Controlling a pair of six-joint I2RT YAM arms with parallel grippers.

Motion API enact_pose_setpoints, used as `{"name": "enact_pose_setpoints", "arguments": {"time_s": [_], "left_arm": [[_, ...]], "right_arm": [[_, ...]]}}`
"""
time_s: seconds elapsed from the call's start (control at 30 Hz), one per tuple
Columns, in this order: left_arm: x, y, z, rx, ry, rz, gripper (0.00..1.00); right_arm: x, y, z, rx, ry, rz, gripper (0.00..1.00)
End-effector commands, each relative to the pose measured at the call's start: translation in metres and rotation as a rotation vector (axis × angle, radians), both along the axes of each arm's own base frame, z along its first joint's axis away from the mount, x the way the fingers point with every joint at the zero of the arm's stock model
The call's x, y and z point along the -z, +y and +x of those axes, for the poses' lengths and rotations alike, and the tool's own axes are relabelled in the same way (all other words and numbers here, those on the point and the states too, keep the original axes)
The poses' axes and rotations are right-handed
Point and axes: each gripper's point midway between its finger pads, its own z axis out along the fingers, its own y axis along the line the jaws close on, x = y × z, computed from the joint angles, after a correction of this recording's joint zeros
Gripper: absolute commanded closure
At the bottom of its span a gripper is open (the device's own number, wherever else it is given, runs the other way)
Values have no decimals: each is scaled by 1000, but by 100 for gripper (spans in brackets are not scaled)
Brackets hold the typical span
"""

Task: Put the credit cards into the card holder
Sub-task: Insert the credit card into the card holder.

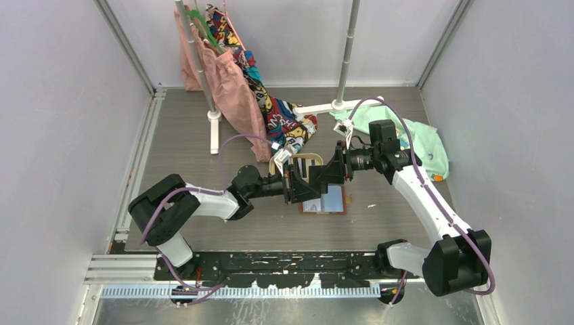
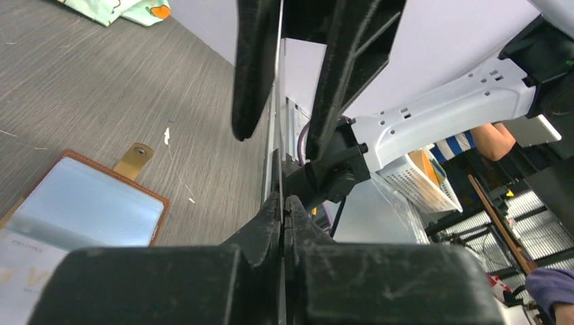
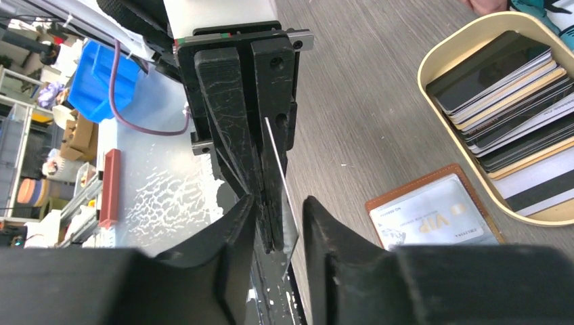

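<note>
Right wrist: thin credit cards [image 3: 504, 95] stacked in smooth oval tan tray [image 3: 467, 27].

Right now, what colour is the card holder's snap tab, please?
Tan; the tab shows best in the left wrist view.

Right gripper [image 3: 279, 206]: 2 fingers parted, 1 credit card [image 3: 281, 176] edge-on in the gap. Left gripper [image 3: 265, 227] faces it, jaws clamped flat on that card. Card holder [image 3: 433, 203] lies open on the table [image 3: 352, 81], VIP card [image 3: 443, 222] under its clear pocket. Just beside it, oval tray [image 3: 433, 61] with a stack of credit cards [image 3: 508, 88], mostly black, some white and tan.
</note>
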Motion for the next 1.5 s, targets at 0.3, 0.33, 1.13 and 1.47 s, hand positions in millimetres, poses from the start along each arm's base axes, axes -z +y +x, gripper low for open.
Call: {"name": "enact_pose_setpoints", "arguments": {"time_s": [0.3, 0.33, 1.13, 1.47], "left_arm": [[16, 23, -14, 116, -151, 163, 100], [15, 24, -14, 118, -162, 166, 100], [14, 17, -13, 130, -131, 168, 84], [58, 70, 24, -237, -64, 436, 50]], "right_arm": [[-15, -13, -31, -283, -121, -22, 44], [-14, -13, -29, -280, -118, -25, 46], [-6, -1, -21, -233, -53, -14, 99], [50, -43, 27, 306, 173, -93, 99]]}}
